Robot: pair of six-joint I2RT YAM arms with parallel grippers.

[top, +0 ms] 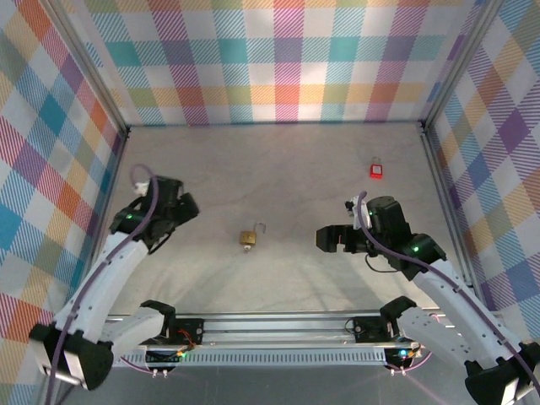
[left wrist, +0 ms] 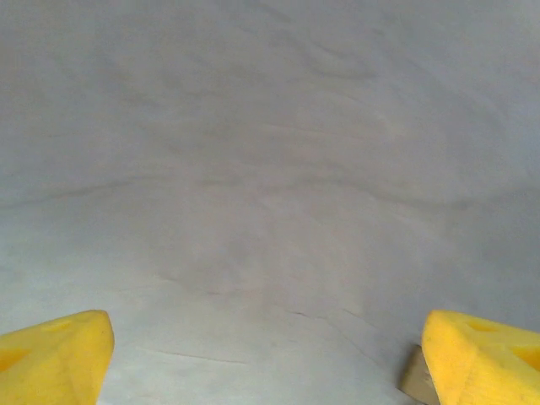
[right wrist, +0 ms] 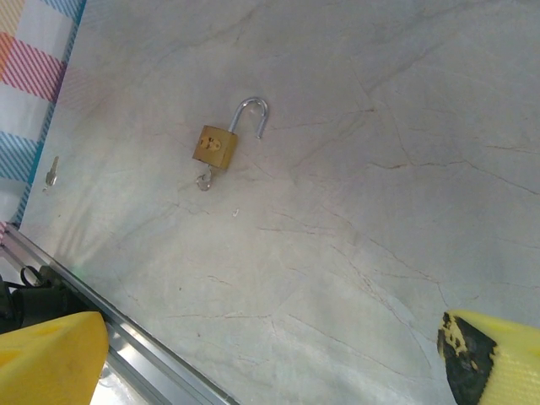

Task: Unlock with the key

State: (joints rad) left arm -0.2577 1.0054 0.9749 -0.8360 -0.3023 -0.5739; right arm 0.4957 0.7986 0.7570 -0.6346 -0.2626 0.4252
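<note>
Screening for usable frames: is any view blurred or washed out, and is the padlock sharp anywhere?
Top external: evenly lit, soft shadows, padlock small but distinct, a brighter patch on the back wall. Left wrist: soft and low in contrast, the veins of the table smeared. Right wrist: sharp on the padlock and its open shackle, no glare.

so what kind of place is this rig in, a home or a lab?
Most likely a lab test cell, not a home. Plaid backdrop panels wall in the tabletop on three sides, an aluminium rail runs along the near edge, and a brass padlock lies mid-table.
</note>
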